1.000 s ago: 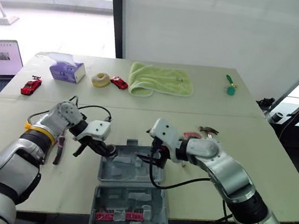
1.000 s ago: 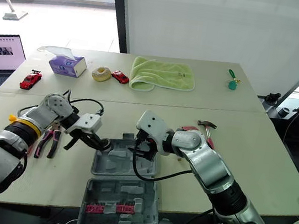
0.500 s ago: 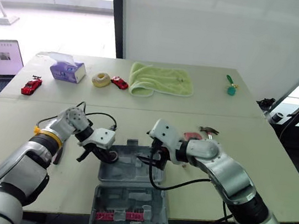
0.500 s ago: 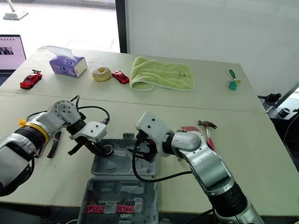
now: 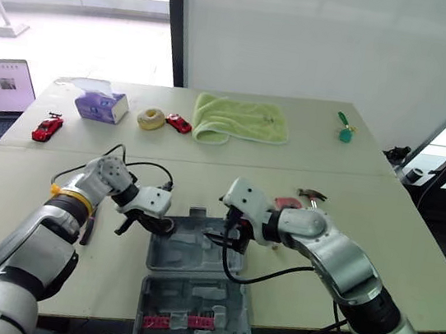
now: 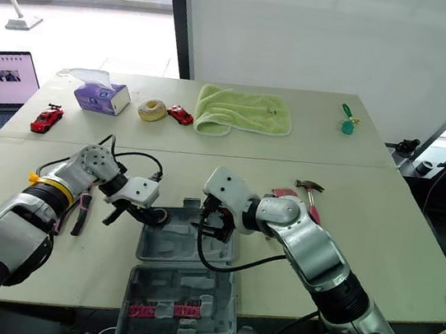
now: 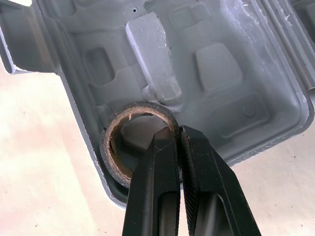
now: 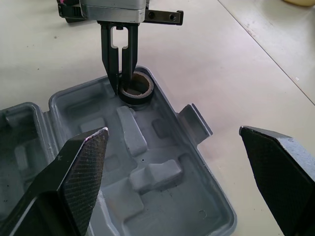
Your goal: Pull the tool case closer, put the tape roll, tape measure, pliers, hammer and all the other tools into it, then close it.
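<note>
Tape roll [image 7: 110, 147] clamped by left gripper [image 7: 173, 135] in tool case [image 7: 221, 64], right gripper [image 8: 173, 132] spread, pliers [image 6: 81, 213], hammer [image 6: 309, 189] outside.

No legible text, brand or number. Laptop screen [image 5: 0, 86], off the worktop [image 5: 412, 243] edge and well left of the tool case [image 5: 194, 254], shows content too small to read. Purple tissue box [image 5: 99, 105], behind and left of the tool case, has print that can't be made out
</note>
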{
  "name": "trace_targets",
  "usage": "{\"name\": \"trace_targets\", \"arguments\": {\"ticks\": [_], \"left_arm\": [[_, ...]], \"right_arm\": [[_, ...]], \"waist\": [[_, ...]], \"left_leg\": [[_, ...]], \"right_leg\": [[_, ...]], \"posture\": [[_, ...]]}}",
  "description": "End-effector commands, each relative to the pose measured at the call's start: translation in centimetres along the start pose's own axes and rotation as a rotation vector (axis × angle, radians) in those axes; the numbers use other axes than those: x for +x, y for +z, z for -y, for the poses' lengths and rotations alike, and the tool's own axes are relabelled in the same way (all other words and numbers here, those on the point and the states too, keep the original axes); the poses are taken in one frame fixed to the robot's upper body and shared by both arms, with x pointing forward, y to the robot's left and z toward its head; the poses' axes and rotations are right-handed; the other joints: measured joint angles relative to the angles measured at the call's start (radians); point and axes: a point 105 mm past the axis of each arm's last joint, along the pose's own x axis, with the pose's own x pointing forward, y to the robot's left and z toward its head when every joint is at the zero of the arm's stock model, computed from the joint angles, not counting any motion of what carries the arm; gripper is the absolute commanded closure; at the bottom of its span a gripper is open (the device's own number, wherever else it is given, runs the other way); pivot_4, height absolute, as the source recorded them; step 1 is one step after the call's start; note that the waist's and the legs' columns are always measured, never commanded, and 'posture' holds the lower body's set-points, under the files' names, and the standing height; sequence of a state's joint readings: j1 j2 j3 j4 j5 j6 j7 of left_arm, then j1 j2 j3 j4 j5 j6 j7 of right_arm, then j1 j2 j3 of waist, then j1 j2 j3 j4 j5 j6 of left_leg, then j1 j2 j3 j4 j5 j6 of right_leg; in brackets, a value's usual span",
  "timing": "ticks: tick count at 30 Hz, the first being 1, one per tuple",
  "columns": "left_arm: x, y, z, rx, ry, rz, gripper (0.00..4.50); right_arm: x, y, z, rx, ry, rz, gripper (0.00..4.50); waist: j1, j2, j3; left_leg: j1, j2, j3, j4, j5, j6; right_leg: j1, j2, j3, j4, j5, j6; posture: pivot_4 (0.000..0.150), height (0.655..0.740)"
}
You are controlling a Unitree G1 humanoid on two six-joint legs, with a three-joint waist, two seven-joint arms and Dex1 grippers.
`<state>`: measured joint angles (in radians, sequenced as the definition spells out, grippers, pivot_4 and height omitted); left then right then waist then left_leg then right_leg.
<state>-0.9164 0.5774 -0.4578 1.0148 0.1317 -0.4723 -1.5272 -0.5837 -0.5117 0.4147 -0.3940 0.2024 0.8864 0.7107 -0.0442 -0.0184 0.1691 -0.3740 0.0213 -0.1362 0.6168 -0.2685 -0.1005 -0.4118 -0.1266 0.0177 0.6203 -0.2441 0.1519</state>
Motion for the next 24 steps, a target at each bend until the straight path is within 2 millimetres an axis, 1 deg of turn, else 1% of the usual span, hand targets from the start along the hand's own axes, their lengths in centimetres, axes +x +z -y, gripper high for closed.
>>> {"name": "trace_targets", "arguments": {"ticks": [1,11,14,16,18,24], "left_arm": [[-0.3,0.0,-0.5,0.030,0.038,-0.017,4.46],[0.2,0.5,-0.8,0.029,0.051,0.013,4.46],[-0.1,1.1,-1.1,0.025,0.067,0.041,3.54],[-0.5,1.7,-1.4,0.020,0.071,0.068,2.62],[-1.2,2.0,-1.5,0.027,0.062,0.070,1.61],[-2.5,2.6,-1.6,0.015,0.077,0.098,1.61]], "right_arm": [[-0.7,1.5,0.0,-0.027,-0.014,0.058,0.00],[-0.7,1.3,0.0,-0.021,-0.015,0.054,0.00],[-0.7,1.2,0.0,-0.020,-0.013,0.052,0.00],[-0.6,1.1,-0.1,-0.019,-0.012,0.049,0.00],[-0.6,1.1,-0.2,-0.017,-0.008,0.048,0.00],[-0.6,1.0,-0.2,-0.019,-0.007,0.044,0.00]], "waist": [[0.000,0.000,0.000],[0.003,0.000,0.000],[0.002,0.000,0.000],[0.001,0.000,0.000],[0.000,0.000,0.000],[-0.001,0.000,0.000]], "left_leg": [[0.000,0.000,0.000,0.000,0.000,0.000],[0.000,0.000,0.000,0.000,0.000,0.000],[0.000,0.000,0.000,0.000,0.000,0.000],[0.000,0.000,0.000,0.001,0.000,0.000],[0.000,0.000,0.000,0.001,0.000,0.000],[0.000,0.000,0.000,0.000,0.000,0.000]], "right_leg": [[0.000,0.000,0.000,0.000,0.000,0.000],[0.000,0.000,0.000,0.000,0.000,0.000],[0.000,0.000,0.000,0.000,0.000,0.000],[0.000,0.000,0.000,0.000,0.000,0.000],[0.000,0.000,0.000,0.000,0.000,0.000],[0.000,0.000,0.000,0.000,0.000,0.000]], "posture": [[0.150,0.7400],[0.150,0.7400],[0.150,0.7400],[0.150,0.7400],[0.150,0.7400],[0.150,0.7400]]}}
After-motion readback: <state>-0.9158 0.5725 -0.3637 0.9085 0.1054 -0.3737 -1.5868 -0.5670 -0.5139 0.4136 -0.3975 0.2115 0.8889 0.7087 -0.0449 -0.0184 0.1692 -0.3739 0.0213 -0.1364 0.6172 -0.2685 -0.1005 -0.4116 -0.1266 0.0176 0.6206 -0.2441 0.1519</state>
